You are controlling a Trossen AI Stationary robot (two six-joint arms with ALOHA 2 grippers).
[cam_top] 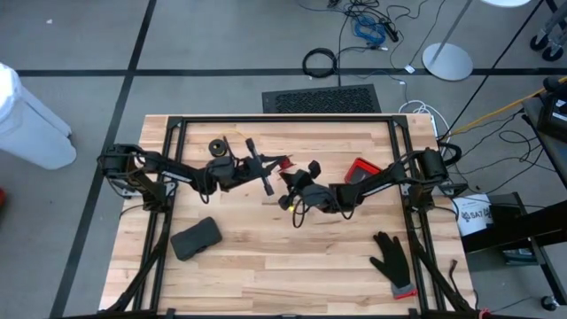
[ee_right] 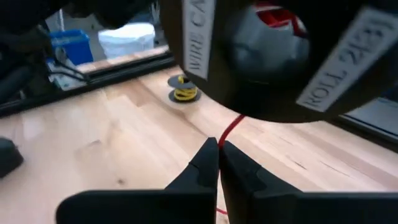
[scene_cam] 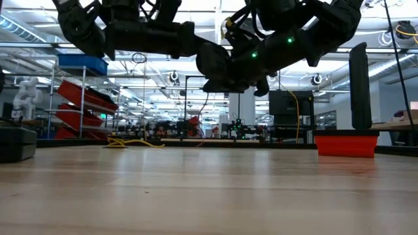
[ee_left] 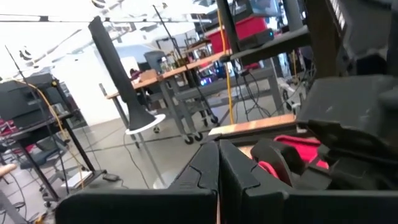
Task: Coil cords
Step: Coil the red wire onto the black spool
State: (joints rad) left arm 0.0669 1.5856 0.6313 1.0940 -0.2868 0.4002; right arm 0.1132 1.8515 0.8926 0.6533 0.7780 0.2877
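desk [cam_top: 266, 257]: light wood planks inside a black frame, both arms reaching in over the middle.
black pad [cam_top: 196, 238]: lies flat on the near left part of the desk, apart from the arms.
yellow cord [cam_top: 219, 146]: wound on its small black spool, on the desk at the far left-centre; in the right wrist view [ee_right: 181, 88] it stands alone on the wood, well apart from the pincers.
left pincer [cam_top: 264, 171]: held up over desk centre, fingers pressed together; left wrist view [ee_left: 218, 163] shows the two tips touching. Cannot tell if anything is nipped between them.
red cord [ee_right: 229, 132]: thin red strand running down from the big black reel straight into the right pincer's tips; a bit of red also shows between the two pincers in the high view.
black reel [ee_right: 273, 50]: large, round, white lettering on its rim, hanging just above the right pincer, red wound inside it.
right pincer [cam_top: 292, 190]: just right of the left one, near desk centre, raised off the wood; fingers [ee_right: 205, 163] closed with the red strand pinched between them.
red box [cam_top: 361, 169]: on the desk right of the pincers, beside the right arm.
black glove [cam_top: 391, 260]: flat on the near right corner, red cuff.
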